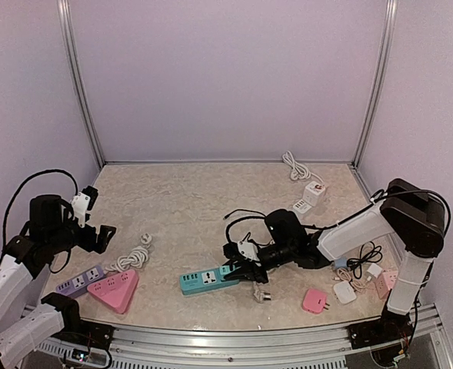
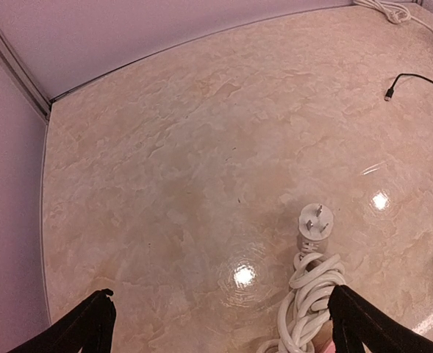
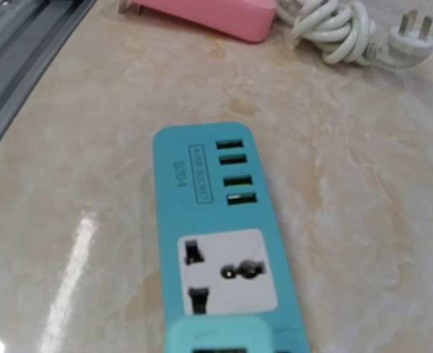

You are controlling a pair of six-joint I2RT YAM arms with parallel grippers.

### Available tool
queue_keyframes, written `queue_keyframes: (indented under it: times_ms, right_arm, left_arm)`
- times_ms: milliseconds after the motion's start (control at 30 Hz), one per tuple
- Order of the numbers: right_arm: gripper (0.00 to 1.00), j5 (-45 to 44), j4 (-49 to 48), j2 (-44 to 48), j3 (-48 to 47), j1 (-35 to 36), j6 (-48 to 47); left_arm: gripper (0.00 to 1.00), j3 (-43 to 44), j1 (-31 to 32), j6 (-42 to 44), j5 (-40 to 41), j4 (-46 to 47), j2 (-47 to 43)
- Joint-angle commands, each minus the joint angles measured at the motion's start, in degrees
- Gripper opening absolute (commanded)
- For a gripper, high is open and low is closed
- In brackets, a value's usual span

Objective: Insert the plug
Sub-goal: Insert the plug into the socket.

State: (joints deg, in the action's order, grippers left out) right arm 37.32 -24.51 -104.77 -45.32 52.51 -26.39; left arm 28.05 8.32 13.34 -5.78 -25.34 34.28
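The left gripper [image 2: 222, 294] is wide open near a white coiled cable [image 2: 309, 283]. The right gripper [image 1: 239, 270], narrow, hangs over the teal plastic power strip [image 3: 227, 213]; it holds a paler teal plug.

The teal power strip [image 1: 209, 280] lies flat on the counter, close to the near edge and about midway along it. Its long axis runs roughly parallel to that edge, with the right end angled slightly toward the back. On its top face, four dark USB ports [image 3: 232, 170] sit in a row beside a small printed label. Next comes a white panel with a universal socket [image 3: 227, 271], which has nothing in it. A paler teal plug [image 3: 216, 334] sits over the strip just past that socket; whether it is seated cannot be told.
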Motion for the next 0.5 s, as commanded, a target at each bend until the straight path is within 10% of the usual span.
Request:
queue_keyframes:
  times_ms: [0,300,467]
  right_arm:
    - [0.00,-8.54,5.17,-4.35,6.19,3.96,2.43]
    - [0.02,-6.87,13.55,-6.25,-0.15,2.65,2.42]
    - [0.37,-7.81,15.41,-2.91,-2.56,1.83,3.42]
  left_arm:
    - [0.99,0.17,-0.41,0.51,-0.28,-0.02,-0.13]
    - [0.99,0.36,0.21,0.74,-0.29,0.12,0.44]
    - [0.99,0.22,0.03,0.61,-0.31,-0.01,-0.11]
